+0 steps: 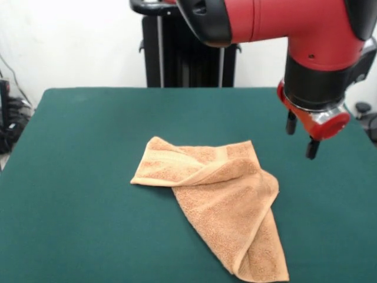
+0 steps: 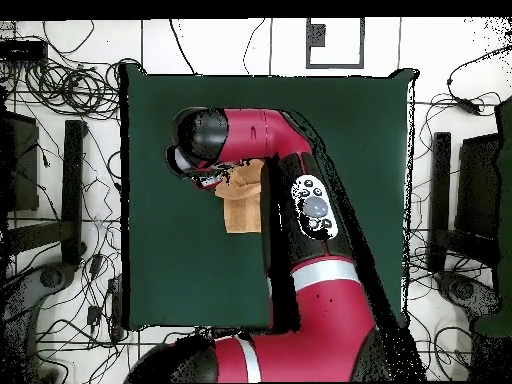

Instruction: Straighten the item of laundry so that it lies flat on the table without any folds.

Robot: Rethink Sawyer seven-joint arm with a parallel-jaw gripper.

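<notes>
The light orange-tan towel (image 1: 218, 200) lies crumpled on the dark green table (image 1: 76, 177), near its front edge and right of the middle. One side is folded over diagonally, and a long flap runs toward the front right. A woven band shows along the upper left part. My gripper (image 1: 301, 137) hangs above the table to the right of the towel's far corner, open and empty, clear of the cloth. In the overhead view the arm covers most of the towel (image 2: 242, 212), and the gripper is hidden under the wrist.
The black pedestal (image 1: 182, 59) stands behind the table's far edge. The red arm (image 2: 300, 220) stretches over the table (image 2: 350, 130) in the overhead view. Cables (image 2: 60, 90) and dark stands (image 2: 72, 190) lie on the floor around the table.
</notes>
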